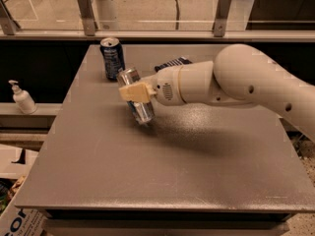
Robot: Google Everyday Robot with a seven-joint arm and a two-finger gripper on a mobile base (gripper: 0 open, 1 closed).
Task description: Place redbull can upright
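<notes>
The redbull can (pixel 139 102) is a slim silver can, tilted with its shiny top up and to the left and its base down and to the right, just above or touching the grey table (pixel 162 166). My gripper (pixel 137 92) is shut on the redbull can around its middle, with a tan finger (pixel 134 92) across the front. The white arm reaches in from the right.
A wider dark blue can (pixel 112 57) stands upright at the table's back left, close behind the gripper. A dark blue packet (pixel 172 63) lies behind the arm. A white pump bottle (pixel 22 97) stands on a ledge at the left. A glass railing runs along the back.
</notes>
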